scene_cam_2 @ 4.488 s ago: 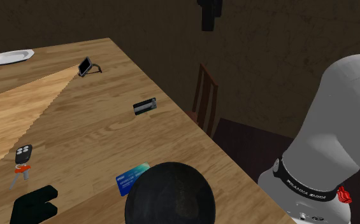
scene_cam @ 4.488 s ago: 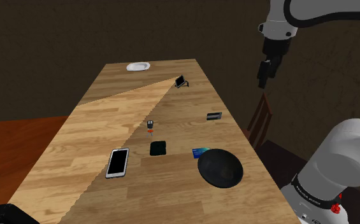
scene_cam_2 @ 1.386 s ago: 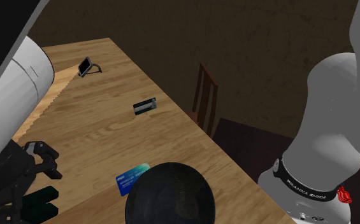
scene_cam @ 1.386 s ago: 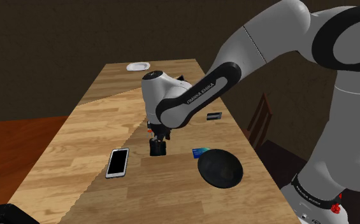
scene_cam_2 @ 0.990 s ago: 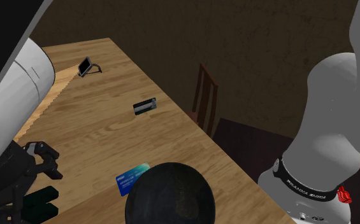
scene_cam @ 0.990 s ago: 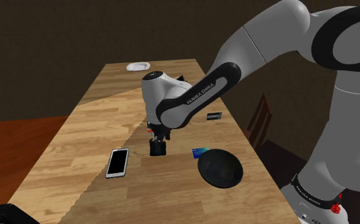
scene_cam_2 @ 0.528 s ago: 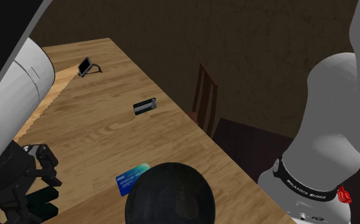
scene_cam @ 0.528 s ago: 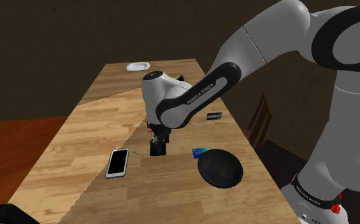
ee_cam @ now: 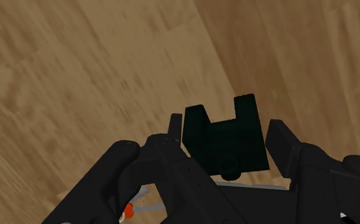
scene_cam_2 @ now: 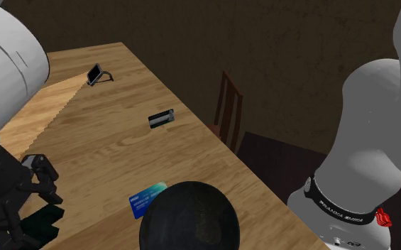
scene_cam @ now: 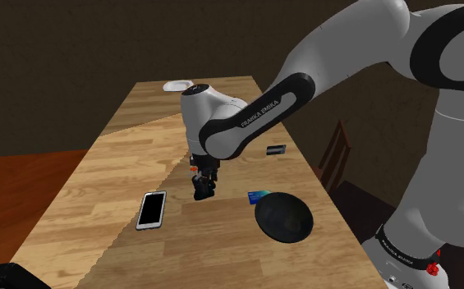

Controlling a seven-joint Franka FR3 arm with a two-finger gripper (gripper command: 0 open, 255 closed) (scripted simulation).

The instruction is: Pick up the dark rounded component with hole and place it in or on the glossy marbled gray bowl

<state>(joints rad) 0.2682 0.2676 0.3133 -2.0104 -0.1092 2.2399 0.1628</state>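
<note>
You're holding the dark blocky component w/ two prongs and a rounded holed end (ee_cam: 222,147) in the all-black two-finger gripper (ee_cam: 227,130): the jaws are sitting narrowed onto its two sides, clasping it approx mid-body, nothing else in the grip. The part is hanging just over the light wooden desk (scene_cam: 140,139), around the desk's middle, btw the white-framed phone (scene_cam: 151,209) and the blue card (scene_cam: 258,195). Can't tell if it's fully clear of the wood.

The step you're doing, as I judge it, is the lift & carry. The glossy dark round bowl (scene_cam: 283,218) is waiting near, toward the shoulder view's lower right, w/ the blue card just beside its rim. So:
- be going straight up first, no sideways drag
- be allowing for the prongs poking past the fingertips when you're crossing the rim
- be keeping the squeeze steady, no regrip mid-air
- be centring over the bowl, then lowering well inside before opening; a glossy curved wall is prob. going to let it slide or bounce
</note>
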